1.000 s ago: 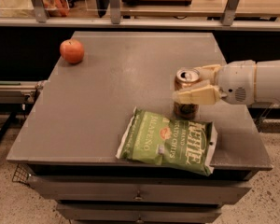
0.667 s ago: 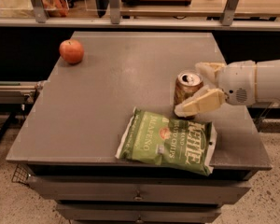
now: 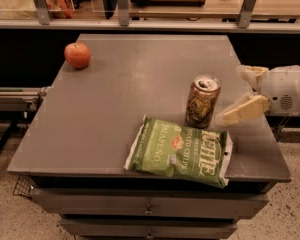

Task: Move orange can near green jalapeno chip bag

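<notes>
The orange can [image 3: 202, 101] stands upright on the grey table [image 3: 120, 99], right behind the far edge of the green jalapeno chip bag [image 3: 182, 152], which lies flat near the table's front right. My gripper [image 3: 246, 91] is to the right of the can, clear of it, with its pale fingers [image 3: 242, 111] spread open and nothing between them.
A red-orange apple [image 3: 77, 55] sits at the table's far left corner. A shelf with metal posts [image 3: 122, 4] runs behind the table. Drawers [image 3: 150, 206] are below the table's front edge.
The gripper has let go of the can, opened, and drawn back to the right. The can stays standing by the bag.
</notes>
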Robot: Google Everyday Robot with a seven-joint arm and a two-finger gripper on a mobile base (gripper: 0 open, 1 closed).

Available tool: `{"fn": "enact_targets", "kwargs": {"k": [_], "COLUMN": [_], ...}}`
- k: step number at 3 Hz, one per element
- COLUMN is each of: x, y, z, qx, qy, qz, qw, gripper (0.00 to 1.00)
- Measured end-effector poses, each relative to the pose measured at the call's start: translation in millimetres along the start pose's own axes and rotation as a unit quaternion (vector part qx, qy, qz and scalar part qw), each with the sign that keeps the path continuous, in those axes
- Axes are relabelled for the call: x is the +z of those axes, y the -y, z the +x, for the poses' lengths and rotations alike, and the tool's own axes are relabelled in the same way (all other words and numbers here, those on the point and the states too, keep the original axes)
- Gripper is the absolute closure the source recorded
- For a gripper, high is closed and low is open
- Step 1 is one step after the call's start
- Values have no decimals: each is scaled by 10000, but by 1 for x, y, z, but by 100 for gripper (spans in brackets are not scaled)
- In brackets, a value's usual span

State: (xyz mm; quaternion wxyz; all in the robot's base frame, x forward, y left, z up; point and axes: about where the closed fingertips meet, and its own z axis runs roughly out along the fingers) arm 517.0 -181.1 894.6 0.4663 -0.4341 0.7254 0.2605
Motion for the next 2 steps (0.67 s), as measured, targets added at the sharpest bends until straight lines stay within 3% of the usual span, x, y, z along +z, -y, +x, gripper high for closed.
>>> {"fn": "enact_targets", "kwargs": {"k": [1, 2], "x": [-51, -71], "y": [48, 65], "z": [13, 0], "qx": [-32, -144], "qy": [-3, 85], "qz": [497, 730], "qw": [9988, 9972], "gripper": [0, 0]}}
